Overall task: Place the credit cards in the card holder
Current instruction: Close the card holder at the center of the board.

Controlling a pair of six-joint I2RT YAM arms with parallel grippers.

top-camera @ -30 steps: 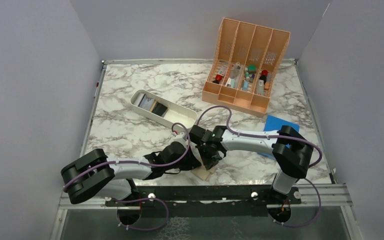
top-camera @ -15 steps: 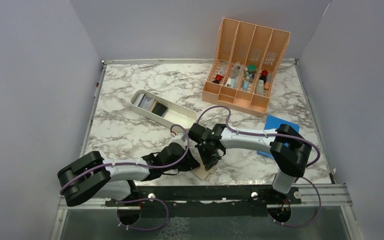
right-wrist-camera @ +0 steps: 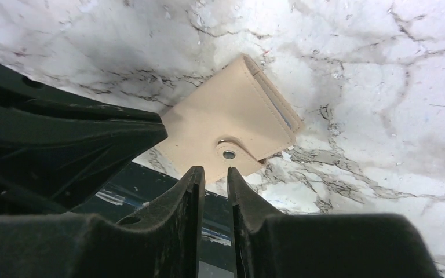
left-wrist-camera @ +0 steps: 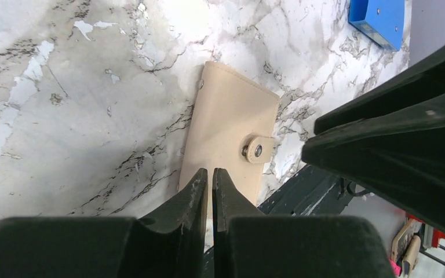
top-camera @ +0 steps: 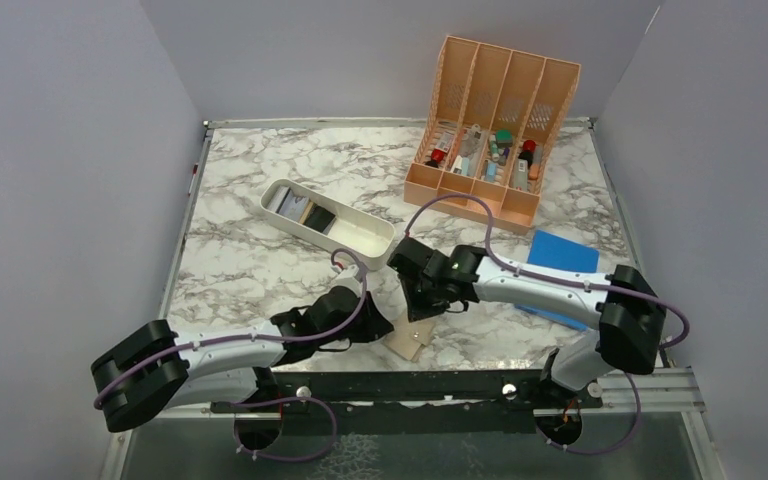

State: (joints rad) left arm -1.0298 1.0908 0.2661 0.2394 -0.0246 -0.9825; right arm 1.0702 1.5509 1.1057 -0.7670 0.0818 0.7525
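Tan card holder (left-wrist-camera: 229, 133), snapped flat.

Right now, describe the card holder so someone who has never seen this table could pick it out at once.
Start at the marble table and go to its near edge, by the black rail between the two arm bases. There, just in front of both hands, the card holder lies flat and folded shut. It is the only small tan wallet with a snap tab, unlike the white tray, the peach organizer and the blue rectangle.

Overhead view behind arms, both wrist views close, sharing card holder (left-wrist-camera: 229, 142)
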